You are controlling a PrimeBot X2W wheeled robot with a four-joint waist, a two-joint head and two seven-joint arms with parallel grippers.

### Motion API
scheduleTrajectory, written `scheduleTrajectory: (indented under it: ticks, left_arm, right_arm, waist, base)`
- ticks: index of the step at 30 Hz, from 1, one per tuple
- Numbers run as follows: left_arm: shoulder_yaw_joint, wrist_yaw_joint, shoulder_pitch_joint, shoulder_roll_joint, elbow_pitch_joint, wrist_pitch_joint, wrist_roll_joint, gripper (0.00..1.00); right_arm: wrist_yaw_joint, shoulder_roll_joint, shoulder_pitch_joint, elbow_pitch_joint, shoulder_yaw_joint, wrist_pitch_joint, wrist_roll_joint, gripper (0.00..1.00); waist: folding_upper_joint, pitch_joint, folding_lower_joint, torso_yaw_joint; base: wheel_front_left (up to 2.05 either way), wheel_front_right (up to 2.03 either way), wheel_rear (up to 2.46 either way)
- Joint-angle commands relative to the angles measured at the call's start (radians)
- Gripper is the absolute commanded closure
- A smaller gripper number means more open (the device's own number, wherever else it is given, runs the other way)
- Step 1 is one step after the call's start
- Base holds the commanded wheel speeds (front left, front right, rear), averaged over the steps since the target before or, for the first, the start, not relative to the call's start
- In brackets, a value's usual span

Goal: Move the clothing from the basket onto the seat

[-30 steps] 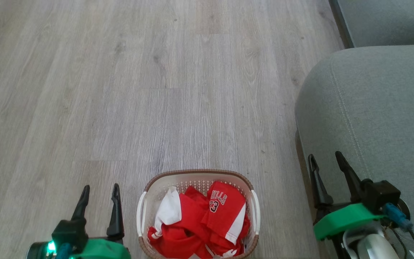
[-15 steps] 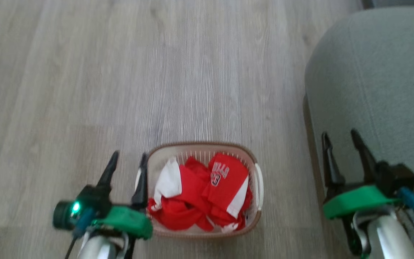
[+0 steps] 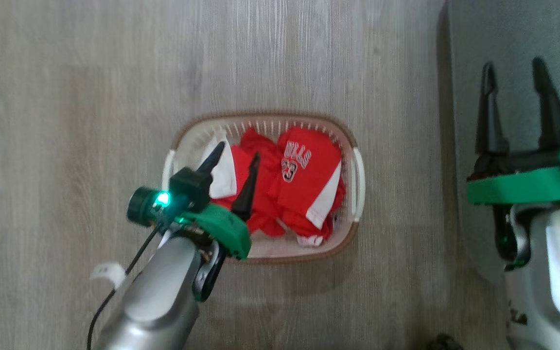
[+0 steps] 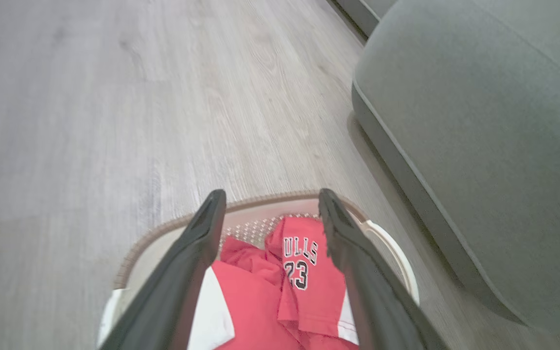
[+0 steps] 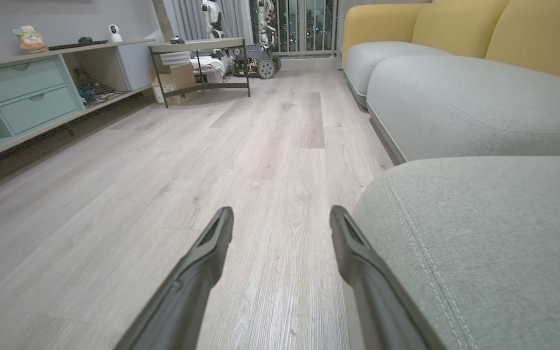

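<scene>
The cream basket [image 3: 359, 170] with a brown rim stands on the wood floor, holding the red and white clothing [image 3: 304, 180]; the top piece reads "23". My left gripper [image 3: 238, 150] hangs open above the basket's left half, with nothing between its fingers. In the left wrist view the clothing [image 4: 304, 291] and the basket [image 4: 387, 243] lie just below the open left gripper [image 4: 268, 199]. The grey-green seat [image 3: 503, 43] runs along the right edge, and my right gripper [image 3: 513, 70] stands open over it, empty. The right wrist view shows the right gripper [image 5: 281, 216] open beside the seat [image 5: 479, 243].
Bare wood floor [image 3: 66, 97] surrounds the basket. In the right wrist view, further sofa cushions [image 5: 455, 92] with yellow backs [image 5: 528, 29] line the right, a low shelf unit [image 5: 22, 92] stands at the left wall, and a metal table [image 5: 197, 63] sits at the far end.
The head camera has tilted down, so the basket sits higher in view. My left gripper has swung right from beside the basket to above its left half. Both grippers stay open.
</scene>
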Motion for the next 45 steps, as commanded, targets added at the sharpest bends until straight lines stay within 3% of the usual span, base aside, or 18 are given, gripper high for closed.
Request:
scheduleTrajectory:
  ticks: [1,9,18,34,35,37,45]
  left_arm:
    - [-0.003,0.004,-0.027,0.008,0.002,-0.012,-0.026,0.0]
    - [-0.162,0.023,-0.201,0.008,0.16,-0.012,-0.133,0.0]
    - [-0.247,0.031,-0.361,0.008,0.304,-0.012,-0.193,0.0]
    - [-0.386,0.018,-0.475,0.008,0.451,-0.012,-0.278,0.0]
    - [-0.405,0.015,-0.485,0.008,0.46,-0.012,-0.294,0.51]
    - [-0.418,0.013,-0.491,0.008,0.452,-0.012,-0.309,1.0]
    - [-0.417,0.033,-0.484,0.008,0.406,-0.012,-0.299,1.0]
  right_arm:
    - [0.0,-0.007,-0.014,-0.042,0.015,-0.009,-0.008,0.0]
    - [0.0,-0.007,-0.096,-0.105,0.03,-0.009,-0.013,0.0]
    - [0.0,-0.007,-0.148,-0.187,0.049,-0.009,-0.001,0.0]
    - [0.0,-0.007,-0.178,-0.223,0.057,-0.009,0.034,0.0]
    - [0.0,-0.007,-0.18,-0.22,0.055,-0.009,0.036,0.0]
    - [0.0,-0.007,-0.18,-0.214,0.052,-0.009,0.037,0.0]
    - [0.0,-0.007,-0.181,-0.18,0.051,-0.009,0.051,0.0]
  waist:
    - [0.0,0.118,-0.0003,-0.017]
    - [0.0,0.274,-0.0003,-0.058]
    - [0.0,0.413,-0.0003,-0.103]
    - [0.0,0.518,-0.0003,-0.135]
    - [0.0,0.519,-0.0003,-0.136]
    - [0.0,0.513,-0.0003,-0.136]
    - [0.0,0.443,-0.0003,-0.128]
  base:
    - [0.0,0.0,0.0]
    - [0.0,0.0,0.0]
    - [0.0,0.0,0.0]
    - [0.0,0.0,0.0]
    - [0.0,0.0,0.0]
    - [0.0,0.0,0.0]
    - [0.0,0.0,0.0]
